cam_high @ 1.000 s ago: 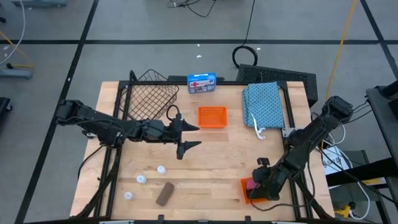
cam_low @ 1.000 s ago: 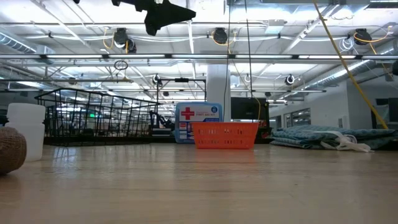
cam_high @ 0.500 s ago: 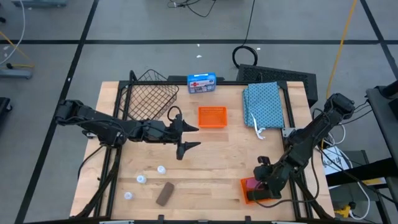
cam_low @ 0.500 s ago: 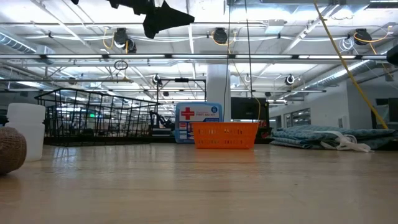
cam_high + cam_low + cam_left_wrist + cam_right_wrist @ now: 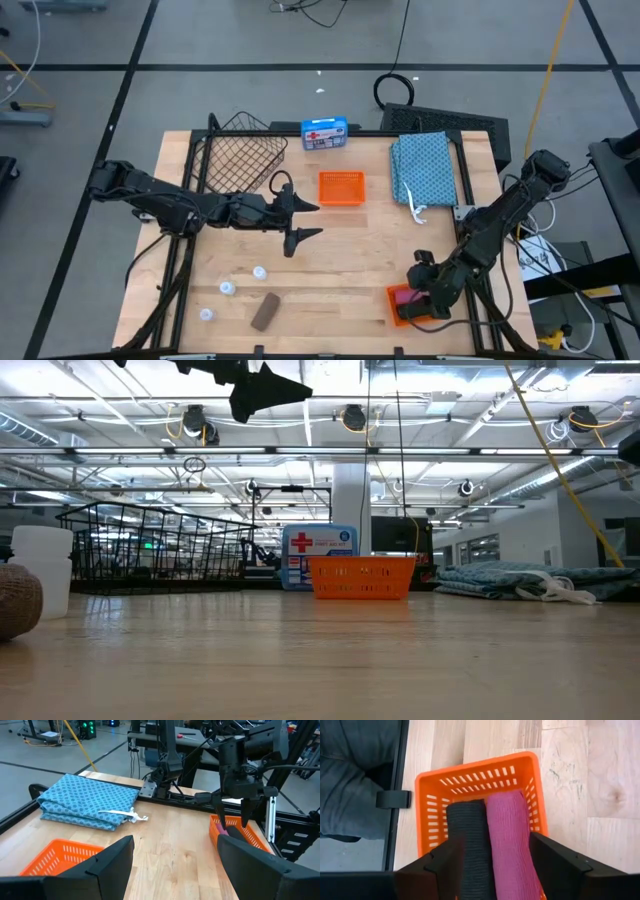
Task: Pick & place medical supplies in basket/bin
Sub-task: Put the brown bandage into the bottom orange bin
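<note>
The right gripper (image 5: 490, 857) is hanging spread-fingered, grasping nothing, straddling the black roll (image 5: 470, 845) and pink roll (image 5: 510, 840) in the lower-right orange tray (image 5: 470, 775), apparently having just let go of a roll. The left gripper (image 5: 305, 220), also released, is waiting mid-frame below the basket (image 5: 240, 150).

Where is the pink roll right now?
The pink roll lies beside the black roll in the orange tray at the table's near right edge, directly under the right gripper.

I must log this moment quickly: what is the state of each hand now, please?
Left hand: open, holding nothing, above the middle of the table.
Right hand: open, holding nothing, over the black roll and pink roll in the orange tray.
</note>
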You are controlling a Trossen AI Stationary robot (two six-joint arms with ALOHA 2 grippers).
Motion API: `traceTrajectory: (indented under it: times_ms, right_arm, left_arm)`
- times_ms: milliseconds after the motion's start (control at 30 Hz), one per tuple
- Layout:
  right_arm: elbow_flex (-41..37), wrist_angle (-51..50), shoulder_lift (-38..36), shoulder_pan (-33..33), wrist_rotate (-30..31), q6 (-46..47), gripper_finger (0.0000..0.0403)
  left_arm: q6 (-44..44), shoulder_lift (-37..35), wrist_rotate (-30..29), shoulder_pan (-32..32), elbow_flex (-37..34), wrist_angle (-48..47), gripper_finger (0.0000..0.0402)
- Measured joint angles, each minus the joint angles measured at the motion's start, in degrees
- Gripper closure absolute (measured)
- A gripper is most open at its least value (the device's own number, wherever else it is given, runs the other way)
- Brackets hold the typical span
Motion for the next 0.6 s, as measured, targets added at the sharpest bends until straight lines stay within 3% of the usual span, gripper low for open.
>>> traceTrajectory:
  times_ms: [267,500,600]
  right_arm:
    - [0.0,0.0,-0.3,-0.9,-0.2,-0.1,0.0187]
    - [0.1,0.3,-3.8,-3.3,0.1,-0.1,0.0195]
    - [0.1,1.0,-5.7,-4.7,3.2,-0.2,0.0195]
  left_arm:
    - [-0.9,-1.4,0.1,0.0,0.0,-0.5,0.0105]
    - [0.4,-10.5,0.5,-1.8,0.0,-8.3,0.0105]
    - [0.7,-14.3,0.0,-3.1,0.0,-12.4,0.0105]
